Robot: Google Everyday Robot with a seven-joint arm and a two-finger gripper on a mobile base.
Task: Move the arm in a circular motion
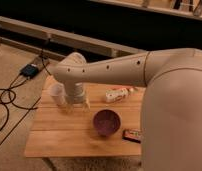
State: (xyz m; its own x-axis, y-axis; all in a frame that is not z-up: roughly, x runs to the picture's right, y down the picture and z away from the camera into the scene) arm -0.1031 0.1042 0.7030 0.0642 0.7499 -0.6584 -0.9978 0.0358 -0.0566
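The arm [119, 74] is a thick cream-white tube with small dark screw holes, reaching from the right edge leftward over a wooden table [59, 135]. Its wrist bends down at a rounded joint, and the gripper [78, 104] hangs well above the table top, close beside a white cup [57, 94]. A large rounded segment of the arm fills the right side of the view and hides the table's right end.
A purple bowl [106, 122] sits near the table's middle. A white packet [117, 94] lies behind it and a small dark bar [132, 134] lies at the front right. Black cables [9, 97] and a dark box [30, 70] lie on the floor at left.
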